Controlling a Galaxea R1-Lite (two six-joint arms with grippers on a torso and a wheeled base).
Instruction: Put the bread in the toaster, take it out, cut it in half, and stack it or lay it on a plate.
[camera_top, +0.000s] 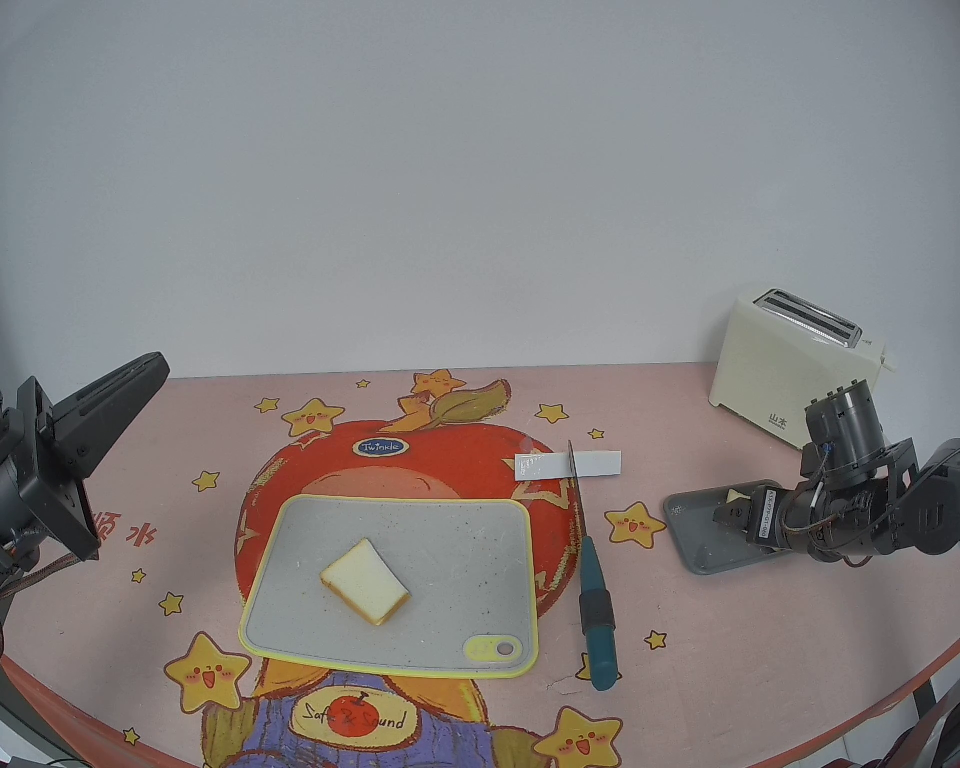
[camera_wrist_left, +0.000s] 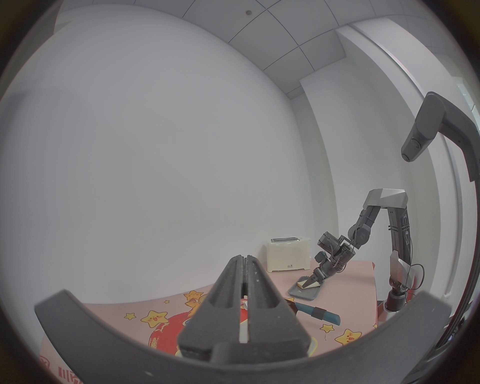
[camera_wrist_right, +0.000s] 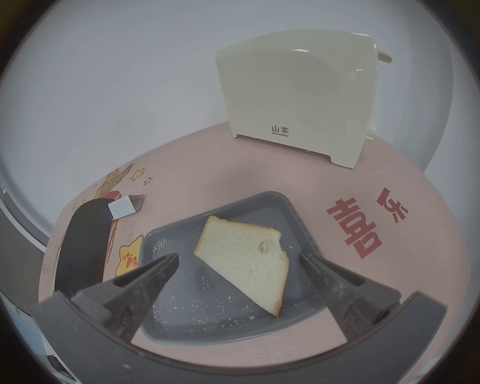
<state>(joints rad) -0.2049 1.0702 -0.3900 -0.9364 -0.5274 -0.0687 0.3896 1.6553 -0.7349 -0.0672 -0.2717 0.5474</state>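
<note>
One bread half (camera_wrist_right: 250, 270) was seen lying in the grey plate (camera_wrist_right: 200, 305) near the toaster (camera_wrist_right: 305, 90), flanked by the right gripper (camera_wrist_right: 239, 258), jaws spread wide (touching nothing). The other half (camera_top: 365, 581) was seen on the cutting board (camera_top: 460, 545), knife (camera_top: 597, 610) just beside it, and the left gripper (camera_wrist_left: 244, 261) was held raised at the far left, jaws pressed together.

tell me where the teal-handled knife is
In the head view the teal-handled knife lies right of the grey cutting board, its blade tip crossing a white strip.
</note>
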